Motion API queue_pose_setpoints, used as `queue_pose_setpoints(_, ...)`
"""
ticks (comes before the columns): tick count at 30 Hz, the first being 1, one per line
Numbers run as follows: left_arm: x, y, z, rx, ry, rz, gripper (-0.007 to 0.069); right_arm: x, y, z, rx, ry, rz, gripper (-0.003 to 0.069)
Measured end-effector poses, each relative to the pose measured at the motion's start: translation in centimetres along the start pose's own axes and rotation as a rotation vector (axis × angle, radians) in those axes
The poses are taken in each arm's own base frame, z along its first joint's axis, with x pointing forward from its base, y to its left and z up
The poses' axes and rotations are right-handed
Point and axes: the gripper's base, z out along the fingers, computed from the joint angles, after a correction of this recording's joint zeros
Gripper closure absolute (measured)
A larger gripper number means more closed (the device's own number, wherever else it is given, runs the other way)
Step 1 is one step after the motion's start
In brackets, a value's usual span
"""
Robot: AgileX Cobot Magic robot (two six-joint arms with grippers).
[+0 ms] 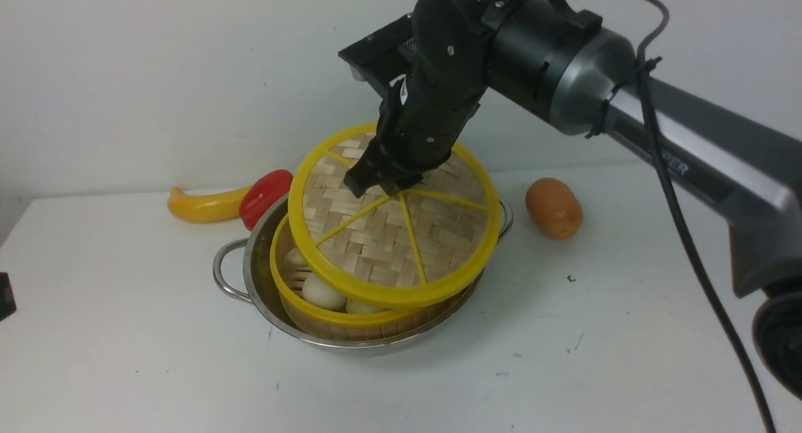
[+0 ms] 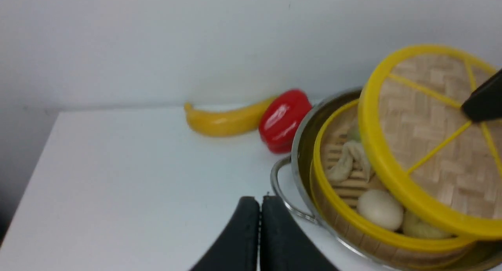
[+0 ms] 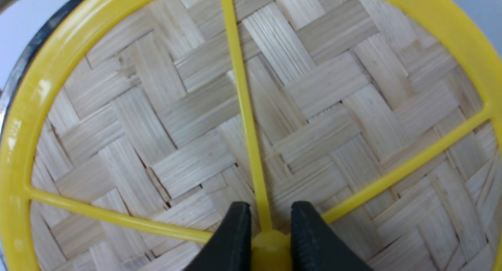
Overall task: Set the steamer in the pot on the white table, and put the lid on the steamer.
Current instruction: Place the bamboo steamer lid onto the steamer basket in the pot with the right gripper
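Observation:
The steamer (image 1: 316, 317) with yellow rim and pale buns sits inside the shiny steel pot (image 1: 263, 289) on the white table (image 1: 125, 358). My right gripper (image 1: 383, 185) is shut on the central yellow knob of the lid (image 1: 382, 245). The woven lid hangs tilted over the steamer, its near edge low on the steamer's rim, its far edge raised. In the right wrist view my fingers (image 3: 235, 231) clamp the knob of the lid (image 3: 188, 137). My left gripper (image 2: 260, 208) is shut and empty, high beside the pot (image 2: 298, 145), steamer (image 2: 353, 224) and lid (image 2: 427, 145).
A yellow banana (image 1: 203, 205) and a red pepper (image 1: 264, 197) lie behind the pot at the left, also in the left wrist view as banana (image 2: 223, 122) and pepper (image 2: 283, 120). An orange-brown potato (image 1: 554, 208) lies right of the pot. A wall stands close behind.

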Motion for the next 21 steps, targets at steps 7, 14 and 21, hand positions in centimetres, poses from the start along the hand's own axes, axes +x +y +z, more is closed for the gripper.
queue_pose_setpoints(7, 3.2, -0.5, -2.0, 0.014, -0.085, 0.019, 0.0625, 0.1, 1.0, 0.8, -0.015, 0.016, -0.026, 0.0518)
queue_pose_setpoints(14, 4.2, -0.8, -1.8, 0.049, -0.040, -0.017, 0.0625, -0.3, 1.3, 0.7, -0.018, -0.022, -0.046, 0.0518)
queue_pose_setpoints(21, 4.3, -0.8, -1.8, 0.053, -0.037, 0.000, 0.0625, -0.5, 1.6, 1.7, -0.026, -0.048, -0.056, 0.0518)
